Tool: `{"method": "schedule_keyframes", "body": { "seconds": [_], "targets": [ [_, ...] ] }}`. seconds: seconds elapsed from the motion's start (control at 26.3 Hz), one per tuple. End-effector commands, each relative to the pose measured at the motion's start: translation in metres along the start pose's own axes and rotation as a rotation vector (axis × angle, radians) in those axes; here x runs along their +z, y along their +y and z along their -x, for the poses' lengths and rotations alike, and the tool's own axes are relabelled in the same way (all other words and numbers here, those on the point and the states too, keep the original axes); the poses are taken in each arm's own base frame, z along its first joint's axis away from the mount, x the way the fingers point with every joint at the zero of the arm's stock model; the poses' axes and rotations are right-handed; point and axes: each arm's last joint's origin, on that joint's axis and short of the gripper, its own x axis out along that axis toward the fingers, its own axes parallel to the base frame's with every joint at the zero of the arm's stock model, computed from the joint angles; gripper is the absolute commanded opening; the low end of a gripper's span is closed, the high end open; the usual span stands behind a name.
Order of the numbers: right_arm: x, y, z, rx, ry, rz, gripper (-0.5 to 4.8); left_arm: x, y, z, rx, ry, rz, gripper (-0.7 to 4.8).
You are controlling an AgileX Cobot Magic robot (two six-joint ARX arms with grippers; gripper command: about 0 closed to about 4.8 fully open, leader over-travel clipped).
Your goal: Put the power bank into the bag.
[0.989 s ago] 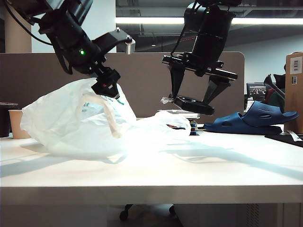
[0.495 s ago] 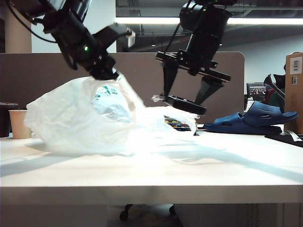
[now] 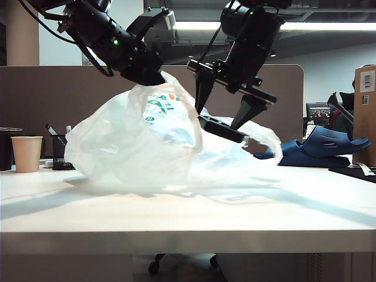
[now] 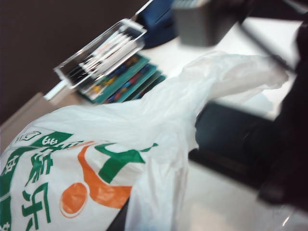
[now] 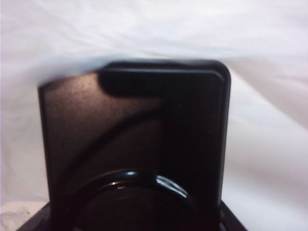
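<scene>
Holding the scene on a white table:

- Bag: crinkled translucent white plastic carrier with a green-and-orange printed logo. Its upper edge is raised off the table; the lower part rests on the tabletop and spreads out toward the right.
- Left gripper: at the bag's raised top edge, left of centre in the exterior view, jaws closed and pinching the plastic.
- Power bank: flat black slab with rounded corners, carried tilted above the table, its lower end down toward the right, just at the bag's opening with white plastic beside and behind it. The right wrist view shows its dark face against the white film.
- Right gripper: high at centre, fingers spread wide and clamped on the power bank's two edges.
- Paper cup and a black mesh pen holder: far left of the table, apart from the bag.
- Dark blue sandal: on the right, behind the bag's far end.
- Stack of coloured books: beyond the bag, seen from the left wrist.
</scene>
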Motion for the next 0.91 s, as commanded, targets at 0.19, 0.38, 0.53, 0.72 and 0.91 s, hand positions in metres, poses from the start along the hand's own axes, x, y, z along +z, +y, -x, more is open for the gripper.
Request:
{"method": "schedule_keyframes", "body": {
  "seconds": [0.19,0.38,0.53,0.72,0.91],
  "targets": [
    [0.001,0.004,-0.008,0.074,0.010,0.013,2.60,0.006,0.001,0.002,-0.020,-0.043,0.037,-0.06],
    [0.006,0.004,-0.012,0.084,-0.035,0.026,2.60,0.010,-0.003,0.004,-0.173,-0.128,0.056,-0.06],
    [0.011,0.004,-0.018,0.095,-0.081,0.040,2.60,0.012,-0.006,0.005,-0.293,-0.191,0.054,-0.06],
    [0.013,-0.001,-0.042,0.102,-0.087,0.042,2.60,0.014,-0.006,0.006,-0.312,-0.209,0.050,-0.06],
    [0.015,0.003,-0.062,0.184,-0.100,0.069,2.60,0.014,-0.006,0.007,-0.311,-0.210,0.050,-0.06]
  ]
}}
